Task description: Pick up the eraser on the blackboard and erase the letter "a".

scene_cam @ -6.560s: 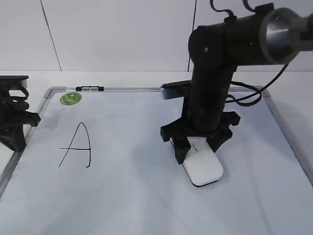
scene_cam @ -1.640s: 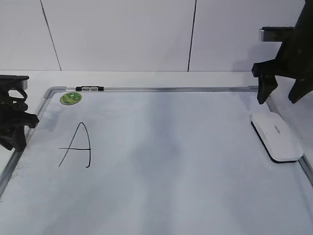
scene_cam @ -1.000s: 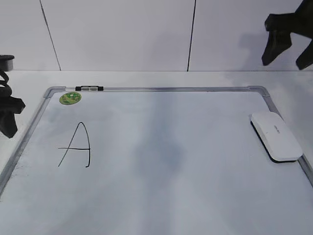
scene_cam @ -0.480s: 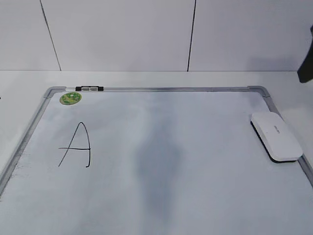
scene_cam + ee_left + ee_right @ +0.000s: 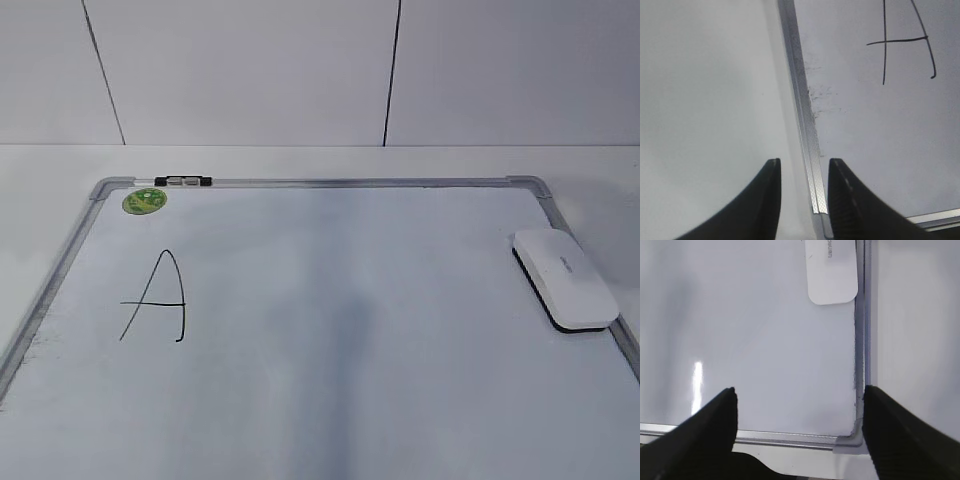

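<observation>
1. White plastic eraser is seen lying flat on the whiteboard, against its right frame edge; its top is cropped in the right wrist view.
2. No small "a" can be made out; only a capital "A" is seen, left of the eraser.
3. Left gripper is held narrowly parted and empty; right gripper is spread wide, empty.

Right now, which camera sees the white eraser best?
The exterior view: the whole eraser shows there, lying flat by the whiteboard's right frame, black base and grey lettering visible. The right wrist view catches only one end of it at the top edge. The left wrist view shows none of it.
</observation>
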### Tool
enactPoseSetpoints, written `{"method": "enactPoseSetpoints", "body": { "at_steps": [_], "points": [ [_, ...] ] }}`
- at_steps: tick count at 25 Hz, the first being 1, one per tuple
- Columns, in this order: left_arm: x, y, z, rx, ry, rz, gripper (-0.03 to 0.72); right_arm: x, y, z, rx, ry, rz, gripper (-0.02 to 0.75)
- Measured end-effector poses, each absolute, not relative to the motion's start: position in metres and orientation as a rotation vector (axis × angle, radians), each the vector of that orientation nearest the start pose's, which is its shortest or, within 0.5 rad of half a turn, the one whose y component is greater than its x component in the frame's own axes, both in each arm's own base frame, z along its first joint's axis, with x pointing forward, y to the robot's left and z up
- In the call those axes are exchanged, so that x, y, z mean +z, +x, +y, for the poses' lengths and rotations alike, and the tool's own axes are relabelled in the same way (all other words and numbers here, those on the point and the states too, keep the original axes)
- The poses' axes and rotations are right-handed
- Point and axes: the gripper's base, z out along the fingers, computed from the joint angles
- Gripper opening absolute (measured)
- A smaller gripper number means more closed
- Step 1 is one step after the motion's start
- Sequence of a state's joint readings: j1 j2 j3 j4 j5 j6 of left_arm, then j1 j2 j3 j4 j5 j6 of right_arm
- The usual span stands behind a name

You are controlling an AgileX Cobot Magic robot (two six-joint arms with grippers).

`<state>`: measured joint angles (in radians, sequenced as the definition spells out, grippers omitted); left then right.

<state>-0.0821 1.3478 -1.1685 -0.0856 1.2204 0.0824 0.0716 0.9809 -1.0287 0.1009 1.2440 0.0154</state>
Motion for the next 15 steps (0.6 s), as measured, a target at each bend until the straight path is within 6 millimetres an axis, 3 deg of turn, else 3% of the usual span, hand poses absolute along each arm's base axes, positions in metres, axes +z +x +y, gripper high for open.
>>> {"method": "enactPoseSetpoints", "body": {
  "at_steps": [9, 15],
  "points": [
    [0.363, 0.185, -0.023, -0.117, 0.208, 2.668, 0.235, 0.373, 0.084, 0.012, 0.130, -0.072, 2.440, 0.593],
    [0.389, 0.138, -0.019, -0.113, 0.205, 2.502, 0.235, 0.383, 0.045, 0.009, 0.125, -0.074, 2.295, 0.592]
  ]
}}
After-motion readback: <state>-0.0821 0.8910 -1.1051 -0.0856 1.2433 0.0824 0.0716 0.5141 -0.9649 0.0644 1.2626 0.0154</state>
